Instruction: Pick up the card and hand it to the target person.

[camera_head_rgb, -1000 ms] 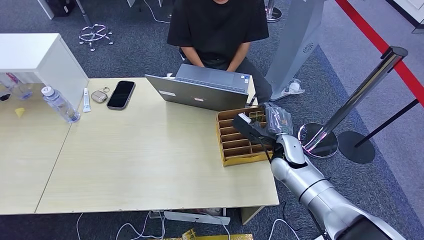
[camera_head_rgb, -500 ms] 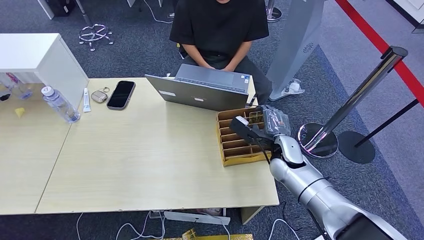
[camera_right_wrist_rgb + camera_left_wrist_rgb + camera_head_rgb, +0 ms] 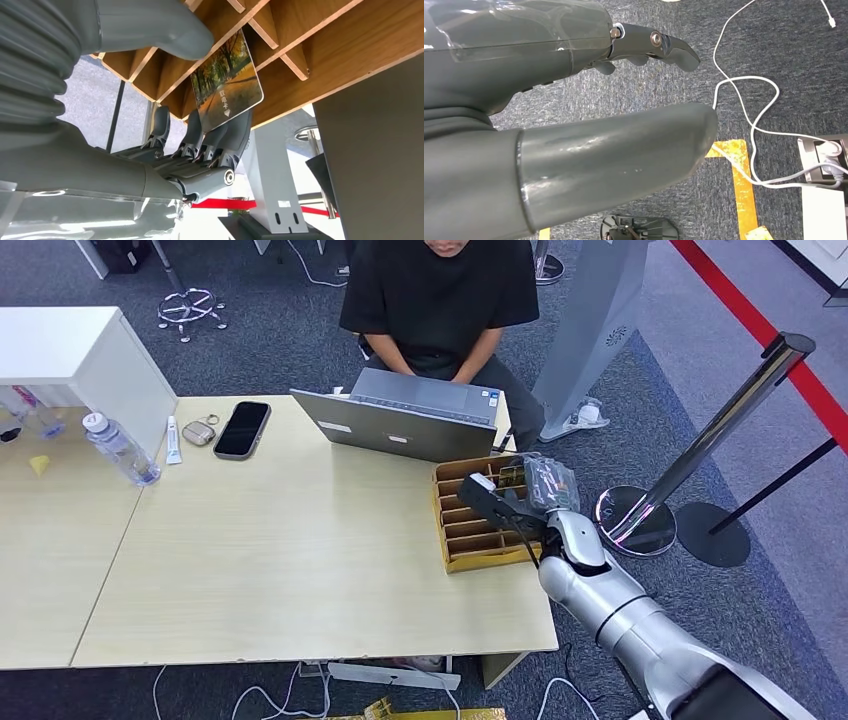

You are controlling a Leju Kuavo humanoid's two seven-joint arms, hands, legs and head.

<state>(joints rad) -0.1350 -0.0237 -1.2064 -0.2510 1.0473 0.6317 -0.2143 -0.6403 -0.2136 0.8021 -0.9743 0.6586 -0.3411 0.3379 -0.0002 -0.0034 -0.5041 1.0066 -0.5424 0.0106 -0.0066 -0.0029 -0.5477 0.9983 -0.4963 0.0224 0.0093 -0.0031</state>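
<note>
Card [image 3: 227, 85]: glossy printed face, standing in the box, darker fingers [image 3: 235, 135] of right hand [image 3: 200, 145] at its edge, smooth grey plastic thumb apart from it. Divider box [image 3: 320, 45]: matt, raw-edged brown board. Table [image 3: 300, 540]: smooth pale wood-grain top.

Legible markings: one item, printed card in wooden divider box

Glossy rectangular card [image 3: 227, 85] with an autumn tree-avenue photograph, standing in a compartment of the brown wooden slotted box [image 3: 320, 45]: a short column of small white Chinese characters on its face, above a small white heart-shaped mark; the characters are too small to read with certainty. A small sticker on the grey laptop lid [image 3: 398, 438] is illegible.
</note>
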